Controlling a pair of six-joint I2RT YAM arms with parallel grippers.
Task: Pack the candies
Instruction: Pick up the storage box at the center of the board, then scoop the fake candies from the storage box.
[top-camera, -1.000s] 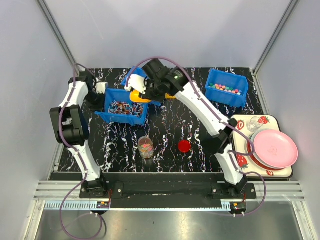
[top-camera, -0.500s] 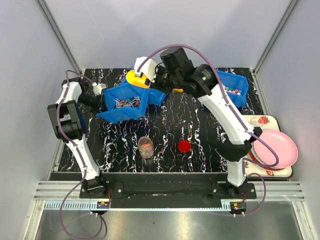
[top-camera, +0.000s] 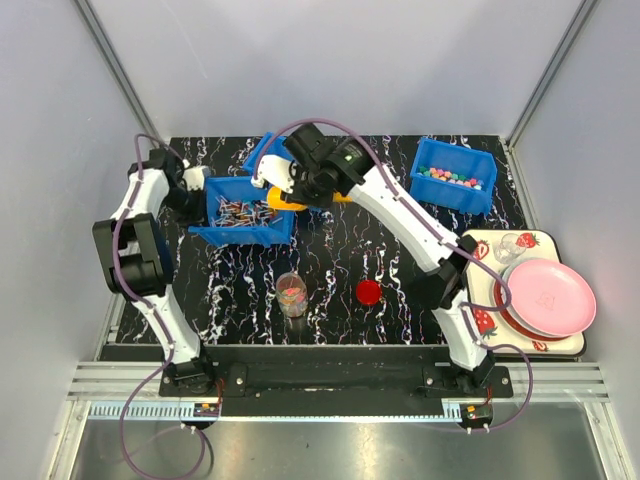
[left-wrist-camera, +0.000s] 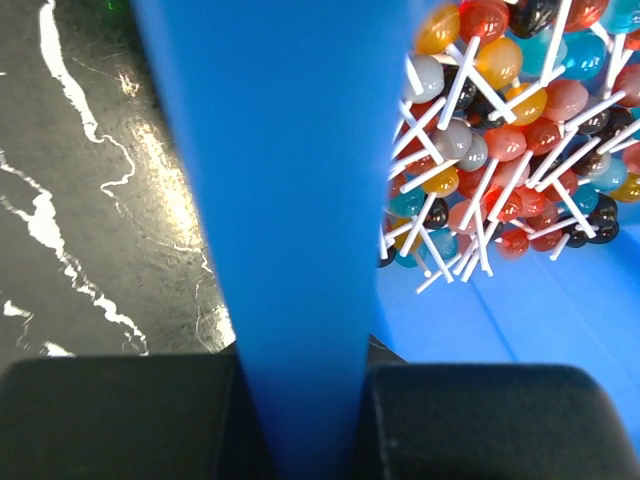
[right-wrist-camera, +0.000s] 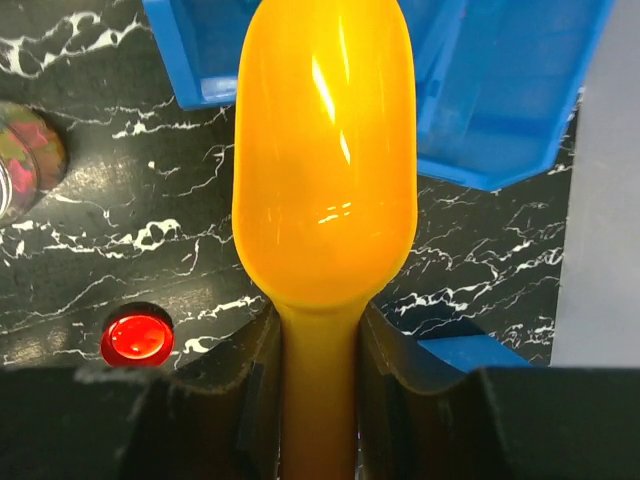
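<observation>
Yellow scoop (right-wrist-camera: 325, 170) is pointing from the right gripper's (right-wrist-camera: 318, 345) tight grip toward the candies (left-wrist-camera: 500, 150) just left — the left gripper (left-wrist-camera: 300, 405) is pinching their bin (left-wrist-camera: 290, 150) wall.

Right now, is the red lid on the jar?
No, the red lid lies flat on the tabletop, apart from the jar, whose mouth is uncovered.

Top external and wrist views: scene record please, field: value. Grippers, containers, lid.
left gripper: shut on a wall of the lollipop bin
right gripper: shut on the yellow scoop handle; scoop at that bin's right side
jar: upright, open, candies inside
red lid: flat on the table, right of the jar, apart
far-right bin: pastel candies inside
pink plate: on the tray
</observation>
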